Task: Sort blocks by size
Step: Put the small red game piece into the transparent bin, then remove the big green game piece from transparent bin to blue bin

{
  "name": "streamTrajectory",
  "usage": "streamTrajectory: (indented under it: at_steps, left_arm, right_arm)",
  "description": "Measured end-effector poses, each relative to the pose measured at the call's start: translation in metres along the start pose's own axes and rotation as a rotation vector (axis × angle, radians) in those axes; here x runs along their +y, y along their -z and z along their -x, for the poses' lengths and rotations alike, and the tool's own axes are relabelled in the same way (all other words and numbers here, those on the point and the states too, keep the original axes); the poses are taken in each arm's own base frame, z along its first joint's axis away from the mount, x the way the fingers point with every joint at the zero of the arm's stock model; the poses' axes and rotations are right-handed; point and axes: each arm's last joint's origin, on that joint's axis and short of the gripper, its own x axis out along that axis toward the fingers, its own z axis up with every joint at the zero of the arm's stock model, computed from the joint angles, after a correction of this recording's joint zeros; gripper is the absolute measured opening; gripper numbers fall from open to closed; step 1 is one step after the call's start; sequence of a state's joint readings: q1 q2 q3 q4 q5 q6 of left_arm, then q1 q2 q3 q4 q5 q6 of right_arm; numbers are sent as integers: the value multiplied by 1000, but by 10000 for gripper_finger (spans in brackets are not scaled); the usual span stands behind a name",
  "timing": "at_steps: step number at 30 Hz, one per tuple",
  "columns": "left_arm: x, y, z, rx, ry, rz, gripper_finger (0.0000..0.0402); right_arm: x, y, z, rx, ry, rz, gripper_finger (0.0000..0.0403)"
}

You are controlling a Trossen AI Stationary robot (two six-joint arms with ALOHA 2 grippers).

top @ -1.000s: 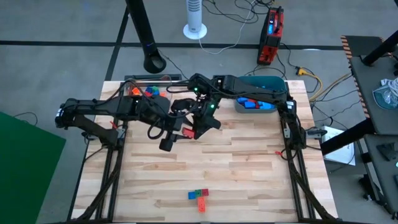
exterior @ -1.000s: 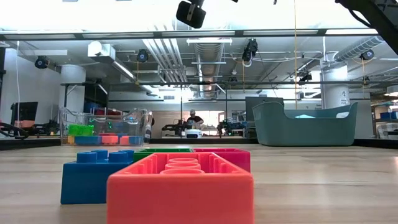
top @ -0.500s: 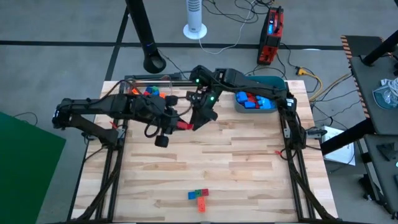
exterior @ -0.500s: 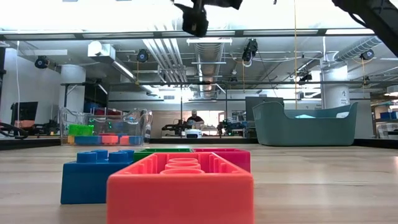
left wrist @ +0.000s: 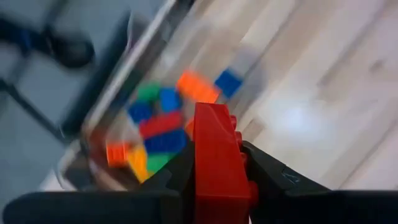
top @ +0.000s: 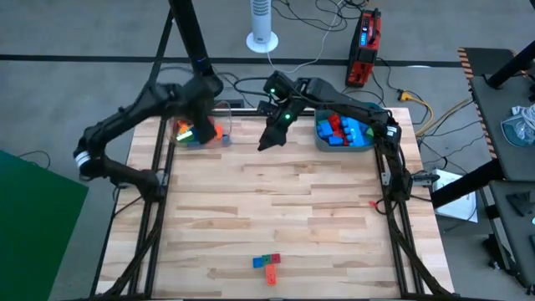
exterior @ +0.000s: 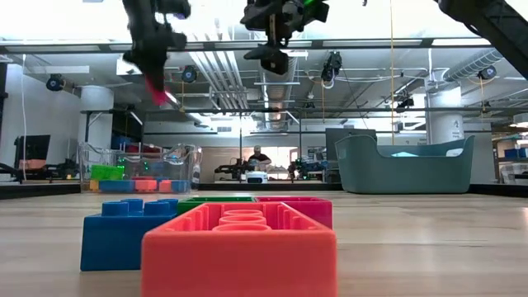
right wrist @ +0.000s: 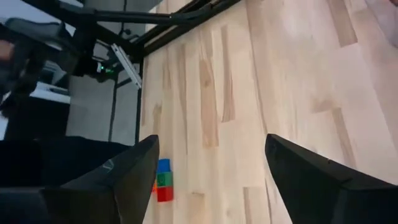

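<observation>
- Four blocks [top: 267, 266] wait at the near table edge: hard, light, slick plastic; pinch flat sides.
- Right gripper [right wrist: 205, 180] hangs empty, fingers apart.
- Left gripper [left wrist: 214, 186] clamps a red brick [left wrist: 214, 155] above the clear box [top: 199, 134].

Even, bright overhead lighting; soft shadows on table [top: 292, 201]. Low view: ceiling glare, nearest blocks [exterior: 239, 247] soft-focused. Left wrist view: clear box [left wrist: 124, 134] heavily motion-blurred.
</observation>
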State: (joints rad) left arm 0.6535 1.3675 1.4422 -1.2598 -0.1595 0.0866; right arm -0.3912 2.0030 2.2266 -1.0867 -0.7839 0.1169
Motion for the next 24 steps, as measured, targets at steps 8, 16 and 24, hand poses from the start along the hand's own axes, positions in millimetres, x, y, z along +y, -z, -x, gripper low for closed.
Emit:
streamTrajectory:
  at_steps: [8, 16, 24]
  left_arm:
    - [56, -5, -68, 271, 33, 91, 83]
    - [60, -12, -109, 384, 85, 19, 116]
    - [59, -12, -109, 393, 94, -15, 198]
  right_arm:
    - [-1, 2, -2, 13, 0, 69, 261]
    - [-3, 3, -4, 19, 1, 113, 248]
    - [-8, 6, -8, 38, 3, 111, 252]
